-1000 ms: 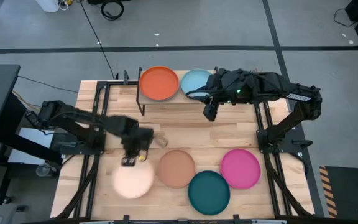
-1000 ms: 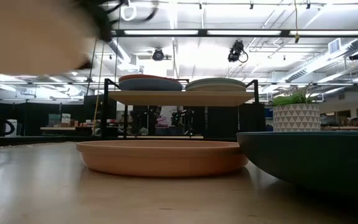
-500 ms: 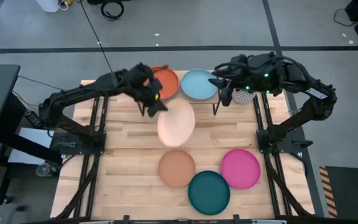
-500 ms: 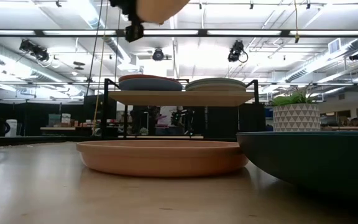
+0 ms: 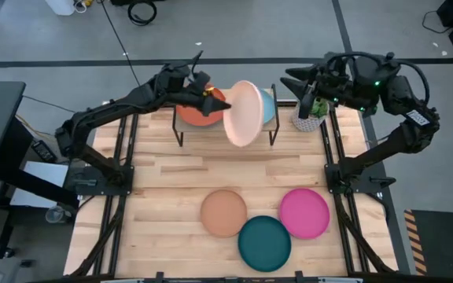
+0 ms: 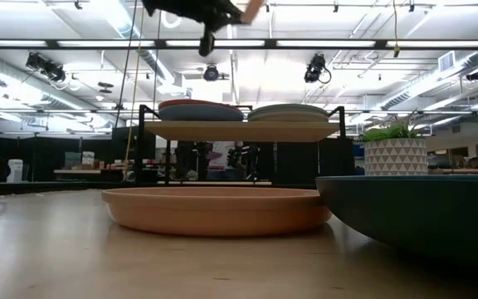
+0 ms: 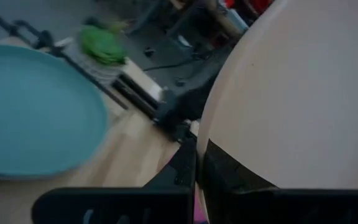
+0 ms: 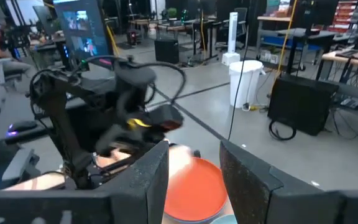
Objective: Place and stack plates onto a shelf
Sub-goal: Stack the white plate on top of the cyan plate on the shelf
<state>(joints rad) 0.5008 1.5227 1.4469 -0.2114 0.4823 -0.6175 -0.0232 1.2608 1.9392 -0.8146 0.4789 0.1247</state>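
Note:
My left gripper (image 5: pixel 213 98) is shut on the pale peach plate (image 5: pixel 244 112) and holds it high over the shelf (image 6: pixel 243 130) at the table's far edge. An orange-red plate (image 5: pixel 193 110) tops the shelf's left stack. A light teal plate (image 7: pixel 36 112) tops the right stack and is partly hidden in the high view. The tan plate (image 5: pixel 224 212), dark teal plate (image 5: pixel 264 242) and magenta plate (image 5: pixel 304 212) lie flat on the near part of the table. My right gripper (image 8: pixel 194 168) is open and empty, raised by the far right corner. My left gripper pinches the peach plate's rim (image 7: pixel 205 134) on the plate's left side, one finger on each face. A dark finger (image 7: pixel 229 171) lies against the face that the wrist view shows. The fingers come roughly level from the table's left. The plate is lifted clear and tilted steeply, above the shelf.
A small potted plant (image 5: pixel 309 118) stands at the far right beside the shelf, under my right arm. Bare wooden table lies between the shelf and the three near plates. The shelf's black legs (image 6: pixel 142 149) stand at its corners.
My left gripper has carried the peach plate up from the near left of the table and toward the far edge, over the shelf. The plate has tipped from level to steeply tilted. My right gripper has drawn back from over the shelf toward the far right corner.

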